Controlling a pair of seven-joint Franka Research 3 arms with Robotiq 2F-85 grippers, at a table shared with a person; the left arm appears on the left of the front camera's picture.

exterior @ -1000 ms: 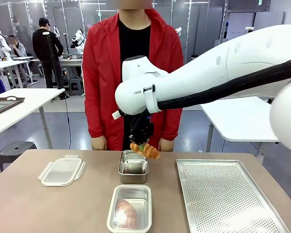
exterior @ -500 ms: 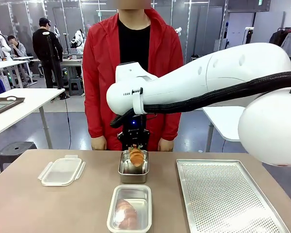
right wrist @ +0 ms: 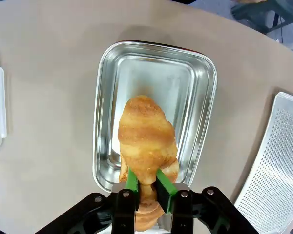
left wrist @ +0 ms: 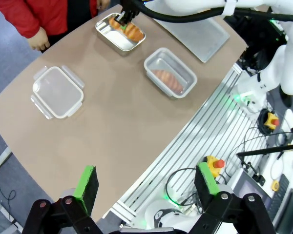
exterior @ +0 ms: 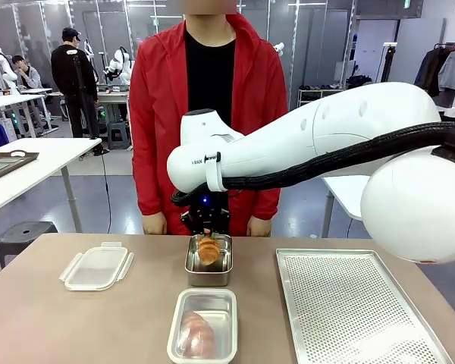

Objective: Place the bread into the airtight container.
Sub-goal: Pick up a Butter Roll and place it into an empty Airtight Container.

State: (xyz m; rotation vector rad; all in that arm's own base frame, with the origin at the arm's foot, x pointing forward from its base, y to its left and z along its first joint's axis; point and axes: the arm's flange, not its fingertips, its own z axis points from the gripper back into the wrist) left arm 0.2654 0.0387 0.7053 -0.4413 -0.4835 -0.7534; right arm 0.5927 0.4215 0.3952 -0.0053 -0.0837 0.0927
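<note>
My right gripper (exterior: 206, 233) is shut on a golden croissant (right wrist: 145, 141) and holds it inside the mouth of a steel container (right wrist: 110, 78) at the far middle of the table. In the front view the croissant (exterior: 208, 249) sits low between the container's walls (exterior: 189, 269). A second croissant (exterior: 196, 334) lies in another container (exterior: 176, 343) nearer the front edge. My left gripper (left wrist: 149, 185) hangs open high above the table, off its corner, with nothing between its green pads.
A clear plastic lid (exterior: 97, 267) lies at the left of the table. A perforated steel tray (exterior: 356, 311) covers the right side. A person in a red jacket (exterior: 155, 114) stands at the far edge, hands (exterior: 155, 223) resting by the table.
My right gripper swung left over the far steel container and lowered the croissant into it. The croissant now lies lengthwise along the container instead of sticking out to the right.
</note>
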